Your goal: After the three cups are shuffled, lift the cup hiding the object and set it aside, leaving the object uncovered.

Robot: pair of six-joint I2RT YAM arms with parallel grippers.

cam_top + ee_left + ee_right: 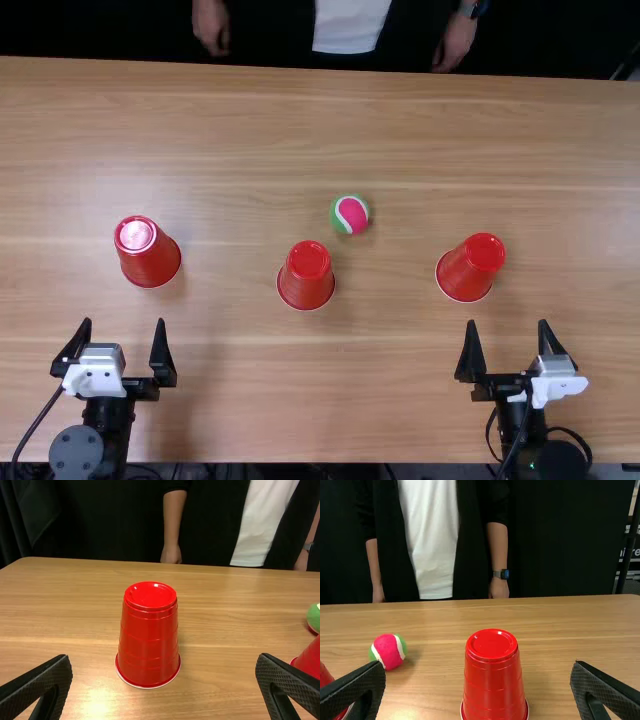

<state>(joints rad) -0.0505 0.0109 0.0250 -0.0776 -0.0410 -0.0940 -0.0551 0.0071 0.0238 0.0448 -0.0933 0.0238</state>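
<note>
Red cups stand upside down in a row on the table (320, 120): left cup (148, 252), middle cup (306, 275), right cup (470, 267). The pink and green ball (349, 214) sits uncovered near the middle cup, at its 1 o'clock. The left gripper (122, 325) is at the left cup's 6 o'clock and the right gripper (506, 325) at the right cup's 6 o'clock, both with fingers wide apart, holding nothing.

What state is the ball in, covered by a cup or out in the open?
Out in the open: the ball lies on the table beyond the middle cup, apart from it.
</note>
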